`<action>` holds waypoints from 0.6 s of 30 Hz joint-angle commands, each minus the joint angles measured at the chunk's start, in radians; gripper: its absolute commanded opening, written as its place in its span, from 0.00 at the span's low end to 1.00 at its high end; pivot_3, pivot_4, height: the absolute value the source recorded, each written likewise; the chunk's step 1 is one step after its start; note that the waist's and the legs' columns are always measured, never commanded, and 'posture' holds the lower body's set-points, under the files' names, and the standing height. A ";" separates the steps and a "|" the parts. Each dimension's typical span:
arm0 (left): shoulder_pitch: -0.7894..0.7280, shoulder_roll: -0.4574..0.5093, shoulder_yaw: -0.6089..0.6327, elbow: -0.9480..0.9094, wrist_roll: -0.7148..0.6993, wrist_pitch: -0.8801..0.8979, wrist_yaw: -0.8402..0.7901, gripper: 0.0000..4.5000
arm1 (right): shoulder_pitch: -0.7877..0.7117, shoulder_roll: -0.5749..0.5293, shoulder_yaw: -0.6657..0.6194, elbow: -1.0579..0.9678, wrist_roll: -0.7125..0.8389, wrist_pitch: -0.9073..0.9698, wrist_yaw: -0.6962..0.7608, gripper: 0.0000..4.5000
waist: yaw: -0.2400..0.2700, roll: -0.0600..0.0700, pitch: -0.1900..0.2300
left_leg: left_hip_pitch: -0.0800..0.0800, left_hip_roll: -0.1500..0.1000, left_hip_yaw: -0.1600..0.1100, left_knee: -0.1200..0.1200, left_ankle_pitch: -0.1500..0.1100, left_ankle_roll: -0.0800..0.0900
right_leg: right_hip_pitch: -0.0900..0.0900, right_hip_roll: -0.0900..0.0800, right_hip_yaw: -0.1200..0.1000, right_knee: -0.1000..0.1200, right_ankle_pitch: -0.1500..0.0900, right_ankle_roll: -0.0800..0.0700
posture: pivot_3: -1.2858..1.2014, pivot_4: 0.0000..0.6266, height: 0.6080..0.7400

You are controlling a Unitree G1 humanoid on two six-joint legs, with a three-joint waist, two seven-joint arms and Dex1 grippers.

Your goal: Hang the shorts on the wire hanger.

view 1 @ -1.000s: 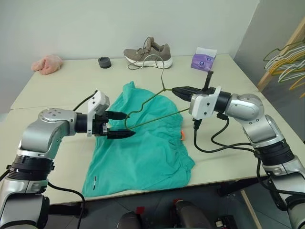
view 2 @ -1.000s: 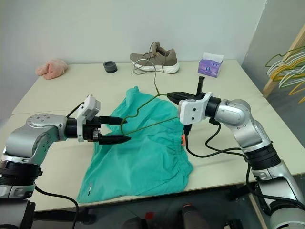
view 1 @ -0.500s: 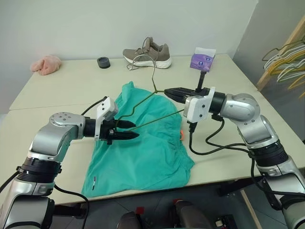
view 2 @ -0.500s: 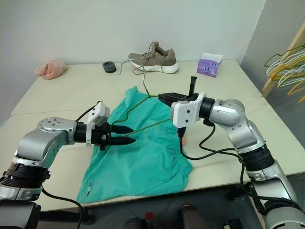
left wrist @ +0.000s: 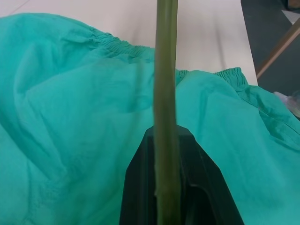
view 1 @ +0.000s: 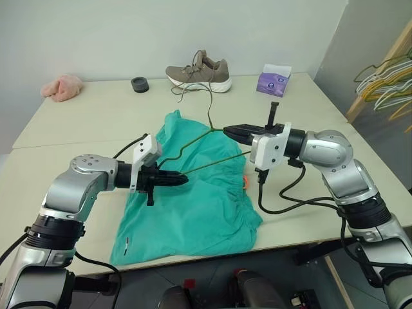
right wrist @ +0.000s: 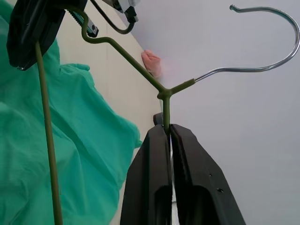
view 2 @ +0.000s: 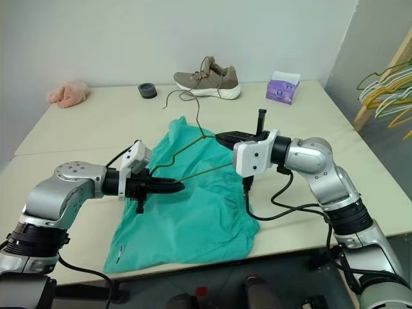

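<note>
The teal-green shorts (view 1: 193,212) lie spread flat on the table, waistband toward the right. Above them the olive-green wire hanger (view 1: 212,164) hangs between my two grippers, its hook (view 1: 209,106) pointing toward the back of the table. My left gripper (view 1: 175,179) is shut on the hanger's left corner; the wire (left wrist: 165,93) runs up between its black fingers (left wrist: 206,197). My right gripper (view 1: 230,131) is shut on the wire just below the neck (right wrist: 165,110), its fingertips (right wrist: 154,140) pinching it. The hanger does not touch the shorts.
At the back of the table stand a grey-brown shoe (view 1: 198,69), a purple tissue box (view 1: 273,80), a small black round thing (view 1: 139,84) and a pink fluffy cloth (view 1: 62,87). A bunch of yellow, green and white hangers (view 1: 386,84) hangs on a wooden rack beyond the table's right side.
My left gripper's fingers, wide apart a second ago, have closed on the hanger's left corner. The right gripper has kept its hold near the neck.
</note>
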 commanded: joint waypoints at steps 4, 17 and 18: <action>0.026 0.015 0.060 -0.046 -0.024 0.011 0.041 0.00 | 0.044 -0.019 -0.034 -0.077 0.043 0.021 0.019 0.54 | -0.001 0.000 0.000 | 0.000 0.000 0.000 0.000 0.000 0.000 | 0.000 0.000 0.000 0.000 0.000 0.000 | 0.46 0.16 1.00; 0.038 0.018 0.066 -0.029 0.024 -0.058 0.089 0.00 | 0.105 -0.126 -0.207 -0.260 0.430 0.621 0.135 0.99 | 0.001 0.000 -0.001 | 0.000 0.000 0.000 0.001 0.000 0.000 | 0.000 0.000 0.000 0.001 0.001 -0.002 | 0.46 0.12 1.00; 0.038 0.020 0.064 -0.027 0.025 -0.062 0.087 0.00 | 0.104 -0.133 -0.217 -0.266 0.448 0.651 0.135 0.99 | 0.000 0.000 -0.001 | 0.000 0.000 0.000 0.000 0.000 0.000 | 0.000 0.000 0.000 0.001 0.001 -0.002 | 0.46 0.12 1.00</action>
